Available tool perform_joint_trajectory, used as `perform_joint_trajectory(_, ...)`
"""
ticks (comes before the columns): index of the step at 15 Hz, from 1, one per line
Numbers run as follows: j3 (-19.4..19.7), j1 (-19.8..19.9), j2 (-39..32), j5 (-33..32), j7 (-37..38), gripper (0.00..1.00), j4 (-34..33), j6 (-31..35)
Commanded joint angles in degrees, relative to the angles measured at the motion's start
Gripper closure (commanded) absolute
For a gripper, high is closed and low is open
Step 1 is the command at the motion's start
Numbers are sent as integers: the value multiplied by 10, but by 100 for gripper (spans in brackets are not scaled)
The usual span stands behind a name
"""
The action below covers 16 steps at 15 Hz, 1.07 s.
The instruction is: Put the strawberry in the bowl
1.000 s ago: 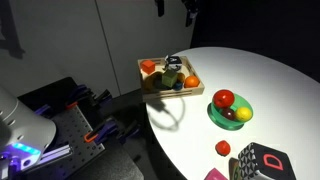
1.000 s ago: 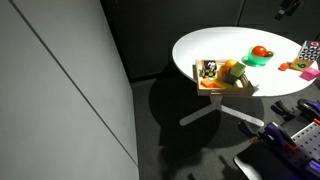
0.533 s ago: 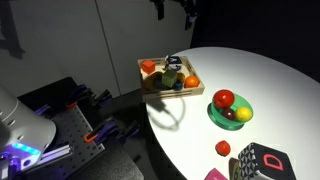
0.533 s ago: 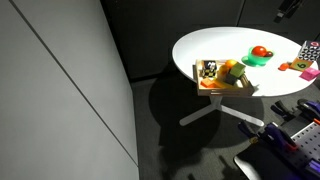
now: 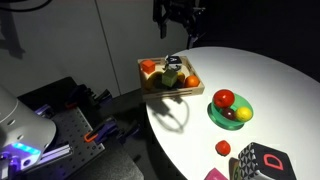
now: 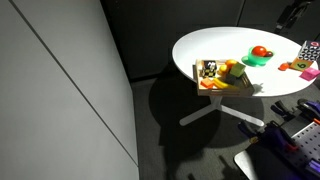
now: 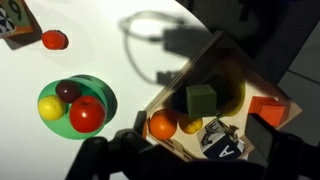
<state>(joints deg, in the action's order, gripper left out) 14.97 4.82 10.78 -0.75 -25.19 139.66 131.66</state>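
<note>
The strawberry (image 5: 223,148) is a small red fruit lying on the white table, near the front edge beside a coloured cube. It also shows in the wrist view (image 7: 55,40). The green bowl (image 5: 213,113) holds a larger round red fruit, a yellow one and a dark one, and shows in the wrist view too (image 7: 58,124) and in an exterior view (image 6: 250,60). My gripper (image 5: 178,30) hangs high above the table's far side, over the wooden tray. In the wrist view its fingers (image 7: 190,165) are spread wide with nothing between them.
A square wooden tray (image 5: 150,84) with an orange, a green block, a letter cube and orange pieces sits at the table's edge (image 7: 168,150). A black and red cube (image 5: 262,160) lies by the strawberry. A round white table (image 5: 270,85) bears everything.
The gripper has come down and slightly sideways into view above the tray. The strawberry, bowl and tray have not moved.
</note>
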Motion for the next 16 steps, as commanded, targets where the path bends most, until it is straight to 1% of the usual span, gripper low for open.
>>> perform_joint_trajectory(1,-12,25,-43,-42,25,0,-22,-7)
perform_joint_trajectory(6,-9,46,-97,-65,29,0,-38,-4)
perform_joint_trajectory(12,-4,72,-180,-108,80,0,-74,6)
perform_joint_trajectory(16,5,88,-234,-129,113,0,-100,25)
